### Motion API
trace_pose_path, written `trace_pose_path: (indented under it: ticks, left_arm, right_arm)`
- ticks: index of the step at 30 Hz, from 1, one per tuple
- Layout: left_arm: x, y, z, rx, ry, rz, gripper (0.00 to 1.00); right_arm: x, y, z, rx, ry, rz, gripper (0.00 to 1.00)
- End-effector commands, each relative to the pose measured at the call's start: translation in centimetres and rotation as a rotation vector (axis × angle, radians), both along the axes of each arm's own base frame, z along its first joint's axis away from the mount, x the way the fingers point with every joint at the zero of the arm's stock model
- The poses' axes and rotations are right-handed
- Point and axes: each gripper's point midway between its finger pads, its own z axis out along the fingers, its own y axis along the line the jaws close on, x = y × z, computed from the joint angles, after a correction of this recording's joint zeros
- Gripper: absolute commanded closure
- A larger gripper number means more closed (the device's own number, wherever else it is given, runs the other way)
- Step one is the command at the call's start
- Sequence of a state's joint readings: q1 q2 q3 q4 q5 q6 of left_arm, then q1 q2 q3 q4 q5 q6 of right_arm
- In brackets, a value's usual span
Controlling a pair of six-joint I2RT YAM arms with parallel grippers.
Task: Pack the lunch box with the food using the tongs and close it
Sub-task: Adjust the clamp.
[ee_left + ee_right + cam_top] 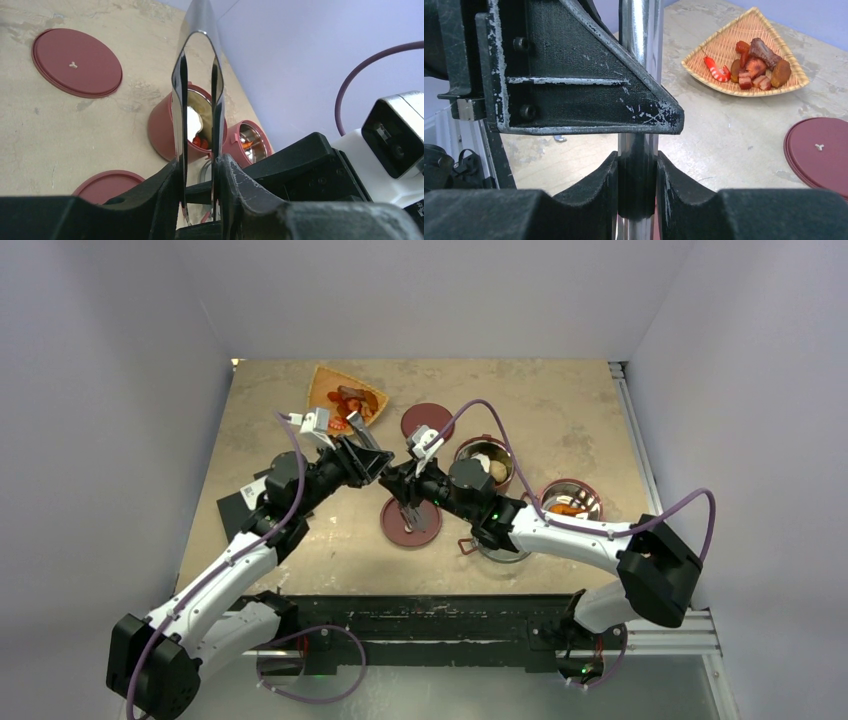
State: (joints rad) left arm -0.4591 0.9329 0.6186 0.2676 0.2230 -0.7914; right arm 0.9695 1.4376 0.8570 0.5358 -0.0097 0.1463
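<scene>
Left claw (199,175) and right claw (636,185) both clamp the tongs (197,100). We judge the lunch box (162,127) part-filled and unlidded; more food (348,405) waits on the tray (320,380) at 11 o'clock.

**Top view:** fixed high behind the arm bases (262,625), looking down over the whole table (560,410).
**Left wrist view:** tight against the tongs (200,17), facing right toward the bowls (160,130).
**Right wrist view:** equally tight, facing left toward the tray (724,50).
Both wrist views share the tongs; all three share the table.
</scene>
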Motion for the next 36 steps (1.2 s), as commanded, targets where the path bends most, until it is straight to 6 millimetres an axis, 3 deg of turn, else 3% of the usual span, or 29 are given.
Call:
trace_pose_path:
  ticks: [1,5,9,13,18,19,20,21,29,36]
  left_arm:
    - [0.6,0.4,1.1,0.001,-0.041,0.033,0.74]
    - [1.0,0.7,1.7,0.028,-0.05,0.054,0.74]
    - [1.8,1.2,2.6,0.053,-0.062,0.094,0.76]
    - [3.0,1.7,4.5,0.106,-0.094,0.137,0.76]
    - [5.6,3.2,6.2,0.255,-0.149,0.215,0.75]
    - [6.4,4.0,6.4,0.282,-0.161,0.254,0.74]
    - [7.1,4.7,6.5,0.305,-0.176,0.288,0.74]
    - [7.9,5.7,6.8,0.322,-0.194,0.326,0.74]
    - [13.3,13.4,8.0,0.333,-0.282,0.653,0.71]
    - [17.1,17.8,6.7,0.243,-0.278,0.817,0.67]
  right_arm:
    - [-0.2,0.0,2.5,0.063,-0.03,-0.007,0.66]
    - [-0.1,-0.8,3.7,0.077,-0.034,-0.039,0.5]
    - [-0.2,-2.4,5.0,0.085,-0.038,-0.086,0.41]
    - [-0.6,-4.6,5.8,0.066,-0.029,-0.136,0.41]
    - [-1.6,-9.2,7.2,0.042,-0.02,-0.235,0.41]
    - [-1.6,-10.3,7.6,0.044,-0.022,-0.27,0.41]
    - [-1.7,-11.1,7.8,0.059,-0.001,-0.3,0.24]
    - [-1.7,-11.9,8.1,0.077,0.016,-0.331,0.19]
    - [-0.9,-17.3,9.2,0.098,0.026,-0.564,0.15]
    - [-1.0,-18.8,11.9,0.154,-0.009,-0.606,0.12]
